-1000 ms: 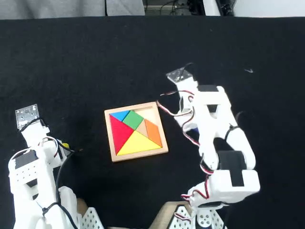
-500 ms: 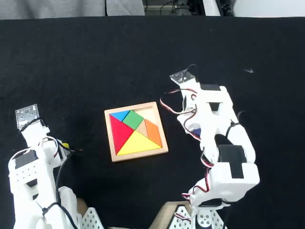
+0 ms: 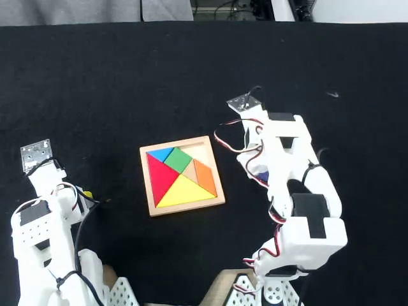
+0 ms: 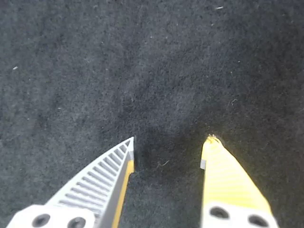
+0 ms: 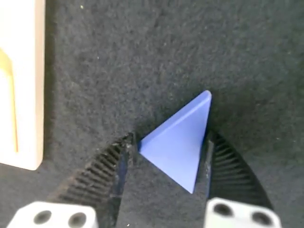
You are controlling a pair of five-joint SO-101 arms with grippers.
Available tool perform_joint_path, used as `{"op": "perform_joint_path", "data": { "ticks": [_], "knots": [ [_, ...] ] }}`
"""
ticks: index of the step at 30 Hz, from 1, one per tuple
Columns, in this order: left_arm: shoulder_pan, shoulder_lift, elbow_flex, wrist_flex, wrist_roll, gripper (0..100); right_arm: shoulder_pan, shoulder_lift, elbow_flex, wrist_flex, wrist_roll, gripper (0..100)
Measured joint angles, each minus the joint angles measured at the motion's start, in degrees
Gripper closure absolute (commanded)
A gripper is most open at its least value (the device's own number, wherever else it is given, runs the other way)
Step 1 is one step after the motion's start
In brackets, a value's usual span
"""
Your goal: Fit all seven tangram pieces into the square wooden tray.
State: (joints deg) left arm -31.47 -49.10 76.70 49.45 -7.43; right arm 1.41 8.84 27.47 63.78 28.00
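My right claw [image 5: 169, 138] stands open around the blue triangle [image 5: 180, 142] near the tray [image 3: 182, 207]'s right edge, and bare wood shows in the tray's far right corner. My left claw [image 4: 170, 140] hangs spread over open cloth [image 4: 142, 71], well apart.

One wooden tray [image 3: 145, 182] holds six pieces [image 3: 185, 191]; one blue triangle [image 5: 178, 142] sits outside. Two tools: left tool [image 4: 169, 141], right tool [image 5: 169, 137].

The right pincer [image 5: 169, 140] has ribbed black plastic fingers [image 5: 102, 171]; the blue triangle [image 5: 178, 142] between them looks smooth and matt, and beneath lies fuzzy, lint-flecked black cloth [image 5: 142, 47]. Beside that pincer, the tray [image 5: 28, 85] is pale bare wood. The left pincer [image 4: 168, 147] is ribbed plastic too.
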Motion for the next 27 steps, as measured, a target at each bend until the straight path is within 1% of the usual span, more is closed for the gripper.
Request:
{"op": "perform_joint_path", "data": {
  "ticks": [2,6,9,13,17,20,23,25,27],
  "knots": [
    [0.00,0.00,0.00,0.00,0.00,77,0.00,0.00,0.00,0.00,0.00,81.7],
    [0.00,0.00,0.00,0.00,0.00,77,0.09,0.00,0.00,0.00,2.37,85.9],
    [0.00,0.00,0.00,0.00,0.00,77,0.18,0.00,0.00,0.00,2.81,91.3],
    [0.00,0.00,0.00,0.00,0.00,77,2.99,0.00,-0.88,0.00,3.16,98.8],
    [0.00,0.00,0.00,0.00,0.00,77,4.75,0.00,-3.69,1.49,3.25,98.5],
    [0.00,0.00,0.00,0.00,0.00,77,4.04,0.00,-6.07,3.96,4.22,98.4],
    [0.00,0.00,0.00,0.00,0.00,77,0.79,0.00,-8.44,5.71,10.55,98.1],
    [0.00,0.00,0.00,0.00,0.00,77,-2.11,0.00,-9.14,6.51,17.49,98.1],
    [0.00,0.00,0.00,0.00,0.00,77,-4.57,0.00,-9.14,6.95,26.20,98.1]
  ]
}}
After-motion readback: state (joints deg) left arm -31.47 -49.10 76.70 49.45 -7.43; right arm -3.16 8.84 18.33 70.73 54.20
